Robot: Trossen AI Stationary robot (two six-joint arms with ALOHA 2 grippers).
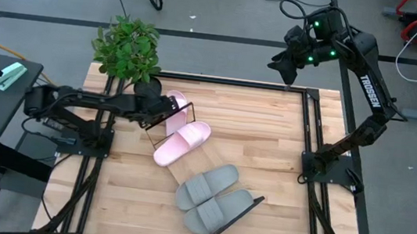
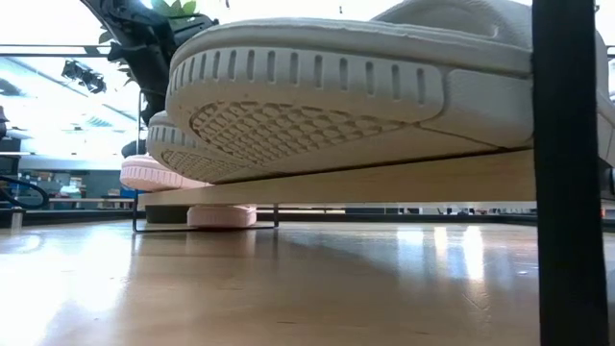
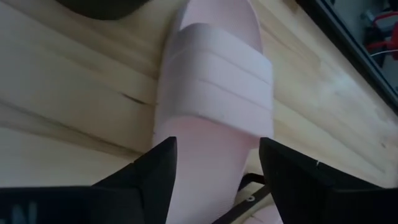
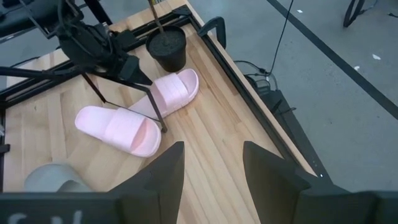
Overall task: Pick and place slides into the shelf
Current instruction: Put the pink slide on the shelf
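White lettering "TROSSEN" runs along the right arm (image 1: pixel 370 92), whose right gripper (image 1: pixel 286 69) hangs above the table's far right corner, fingers parted and empty. The shelf (image 1: pixel 249 210) carries two grey slides (image 1: pixel 207 186) at its near end and one pink slide (image 1: pixel 182 142) farther up. The left gripper (image 1: pixel 168 111), fingers spread wide, straddles the heel of the second pink slide (image 3: pixel 211 93) without gripping it, beside a black pot (image 4: pixel 168 48) holding a green plant (image 1: pixel 127 48).
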